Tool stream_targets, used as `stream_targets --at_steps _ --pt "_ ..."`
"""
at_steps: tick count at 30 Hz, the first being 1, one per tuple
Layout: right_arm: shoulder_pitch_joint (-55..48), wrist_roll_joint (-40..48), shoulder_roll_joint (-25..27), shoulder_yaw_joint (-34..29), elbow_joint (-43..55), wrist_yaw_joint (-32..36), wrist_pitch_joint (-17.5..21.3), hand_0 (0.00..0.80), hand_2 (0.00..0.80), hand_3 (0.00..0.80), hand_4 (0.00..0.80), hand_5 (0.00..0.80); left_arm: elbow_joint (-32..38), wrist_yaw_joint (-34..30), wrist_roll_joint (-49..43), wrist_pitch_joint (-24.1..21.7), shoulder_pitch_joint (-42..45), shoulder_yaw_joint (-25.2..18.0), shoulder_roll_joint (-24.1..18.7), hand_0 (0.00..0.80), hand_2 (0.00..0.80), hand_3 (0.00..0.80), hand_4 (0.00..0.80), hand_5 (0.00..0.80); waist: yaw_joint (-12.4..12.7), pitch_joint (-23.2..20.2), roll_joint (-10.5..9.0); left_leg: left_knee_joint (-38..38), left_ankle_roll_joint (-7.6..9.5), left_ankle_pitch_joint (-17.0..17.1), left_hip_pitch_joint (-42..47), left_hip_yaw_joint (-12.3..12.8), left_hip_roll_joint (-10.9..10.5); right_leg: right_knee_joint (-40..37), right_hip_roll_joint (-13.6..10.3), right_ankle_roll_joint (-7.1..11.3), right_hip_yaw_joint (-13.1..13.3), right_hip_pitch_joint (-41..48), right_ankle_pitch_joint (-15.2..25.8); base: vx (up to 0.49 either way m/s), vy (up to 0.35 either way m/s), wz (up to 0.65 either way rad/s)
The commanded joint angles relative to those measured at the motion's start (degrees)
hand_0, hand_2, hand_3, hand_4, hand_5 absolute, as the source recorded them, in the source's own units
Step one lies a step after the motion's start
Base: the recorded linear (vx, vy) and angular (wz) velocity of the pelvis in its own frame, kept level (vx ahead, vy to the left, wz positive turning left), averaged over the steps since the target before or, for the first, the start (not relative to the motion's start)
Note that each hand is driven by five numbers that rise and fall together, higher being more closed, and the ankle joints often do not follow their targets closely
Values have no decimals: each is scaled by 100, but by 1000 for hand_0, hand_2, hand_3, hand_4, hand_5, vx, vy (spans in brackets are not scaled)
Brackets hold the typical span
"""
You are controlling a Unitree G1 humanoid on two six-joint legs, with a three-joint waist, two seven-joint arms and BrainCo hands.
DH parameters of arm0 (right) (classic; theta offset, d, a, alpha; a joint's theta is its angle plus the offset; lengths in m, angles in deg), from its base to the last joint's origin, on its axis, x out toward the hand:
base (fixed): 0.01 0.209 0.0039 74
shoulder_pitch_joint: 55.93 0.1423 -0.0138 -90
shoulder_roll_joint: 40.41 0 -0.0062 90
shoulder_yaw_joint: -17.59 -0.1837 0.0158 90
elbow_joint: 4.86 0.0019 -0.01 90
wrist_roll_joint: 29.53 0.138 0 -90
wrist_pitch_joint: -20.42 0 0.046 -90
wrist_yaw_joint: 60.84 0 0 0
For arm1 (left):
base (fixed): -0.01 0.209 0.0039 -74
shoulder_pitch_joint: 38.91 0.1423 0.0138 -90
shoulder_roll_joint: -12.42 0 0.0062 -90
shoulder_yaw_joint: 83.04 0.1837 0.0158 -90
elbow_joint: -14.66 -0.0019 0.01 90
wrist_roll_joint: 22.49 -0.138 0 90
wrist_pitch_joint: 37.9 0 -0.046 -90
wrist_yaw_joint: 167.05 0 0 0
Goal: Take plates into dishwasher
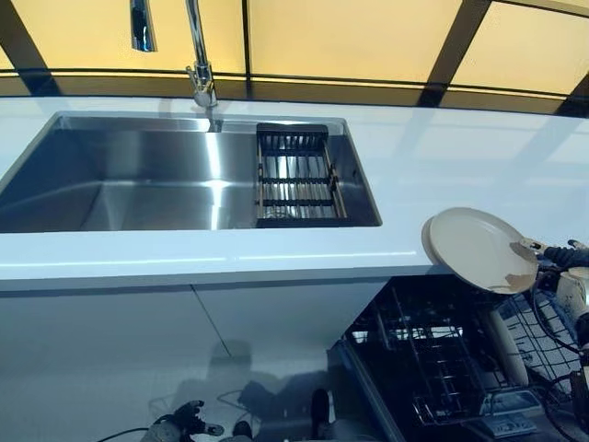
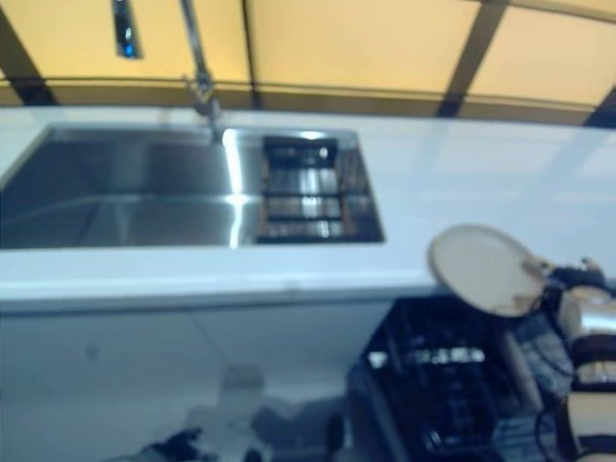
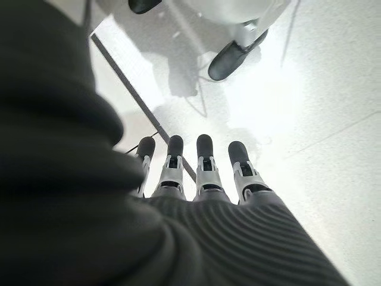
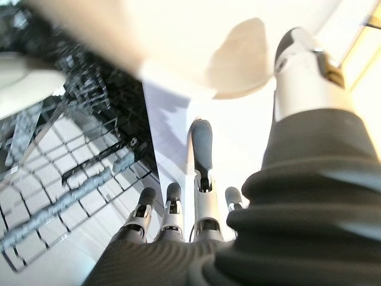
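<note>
Plate at open right hand (image 1: pixel 550 253)

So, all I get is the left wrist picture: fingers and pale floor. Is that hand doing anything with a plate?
Observer: No. The left hand hangs low near the floor with its fingers straight and holds nothing. The plate is by the right hand, which is open at its rim.
Operator: Where is that plate now?
Observer: It is at the front edge of the counter, above the open dishwasher rack. I cannot tell whether it touches the counter.
Operator: Any more plates waiting in the sink?
Observer: None that I can see. The sink holds only a dark drainer basket, at its right end.
</note>
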Motion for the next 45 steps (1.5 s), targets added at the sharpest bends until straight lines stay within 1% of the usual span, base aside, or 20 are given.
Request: stream_targets --at_steps 1,6,9,14,23,32,34,37,44,45 --pt "717 816 48 -268 748 -222 999 0 0 0 0 0 -195 132 202 -134 -232 215 80 0 0 0 0 0 332 -71 87 55 414 -305 -213 -320 -249 360 -244 475 -378 70 -172 29 9 -6" --pt "776 1039 -79 -367 755 -355 1257 0 0 0 0 0 -254 138 215 -144 -245 283 106 0 0 0 0 0 350 -87 105 62 417 -323 -187 -321 -262 363 -264 482 -422 71 -164 9 5 -2" --pt "793 977 -108 -343 784 -428 1406 0 0 0 0 0 -283 140 207 -169 -239 308 118 0 0 0 0 0 354 -94 110 58 422 -330 -167 -328 -269 363 -268 486 -435 71 -156 0 0 0" --pt "763 955 -131 -384 863 -538 1515 0 0 0 0 0 -320 170 194 -210 -207 338 150 0 0 0 0 0 356 -108 106 56 432 -348 -147 -348 -283 373 -276 486 -440 76 -166 0 0 0" --pt "680 490 -87 -390 934 -889 1724 0 0 0 0 0 -340 177 218 -231 -190 359 140 0 0 0 0 0 354 -98 107 61 451 -362 -126 -391 -303 408 -266 483 -436 87 -197 0 0 0" --pt "659 -119 52 -534 1158 -2028 2160 0 0 0 0 0 -314 209 274 -213 -154 384 158 0 0 0 0 0 345 -112 133 50 467 -374 -107 -434 -322 404 -231 461 -396 134 -242 0 6 3" --pt "642 -332 141 -607 1220 -2349 2308 0 0 0 0 0 -300 187 276 -215 -136 373 139 0 0 0 0 0 340 -122 137 48 471 -381 -97 -447 -326 411 -221 462 -384 141 -256 -1 10 7" --pt "612 -567 270 -680 1281 -2688 2429 0 0 0 0 0 -300 175 284 -223 -123 372 133 0 0 0 0 0 331 -136 131 49 475 -394 -87 -450 -328 412 -216 463 -373 160 -278 3 4 4" --pt "517 -1198 549 -954 1466 -3829 2779 0 0 0 0 0 -146 157 306 -127 -64 424 114 0 0 0 0 0 333 -179 135 51 495 -415 -78 -475 -339 405 -186 452 -343 209 -326 1 1 2" --pt "518 -1251 558 -960 1482 -3875 2787 0 0 0 0 0 -139 159 308 -122 -62 431 113 0 0 0 0 0 334 -181 134 52 496 -417 -77 -477 -339 405 -187 453 -343 210 -327 0 0 0"
